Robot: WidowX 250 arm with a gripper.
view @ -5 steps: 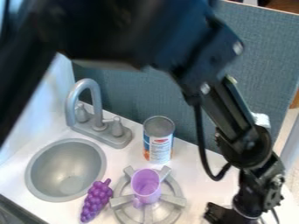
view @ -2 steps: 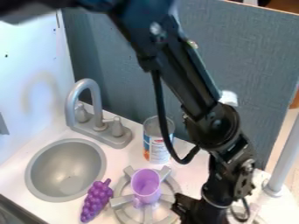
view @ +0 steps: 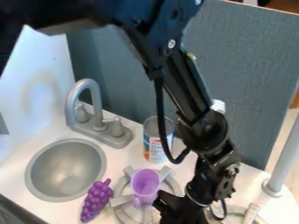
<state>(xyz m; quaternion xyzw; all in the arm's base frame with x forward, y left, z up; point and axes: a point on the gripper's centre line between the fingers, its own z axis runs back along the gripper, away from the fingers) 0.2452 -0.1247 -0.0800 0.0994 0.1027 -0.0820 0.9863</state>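
Purple cup (view: 145, 182) on grey burner (view: 121, 201), just left of black jaws.

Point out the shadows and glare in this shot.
Camera view: a soft arched shadow, likely the faucet's, lies on the white wall; a pale sheen shows in the grey sink basin; small bright glints sit on the black arm, whose upper part otherwise looks very dark.
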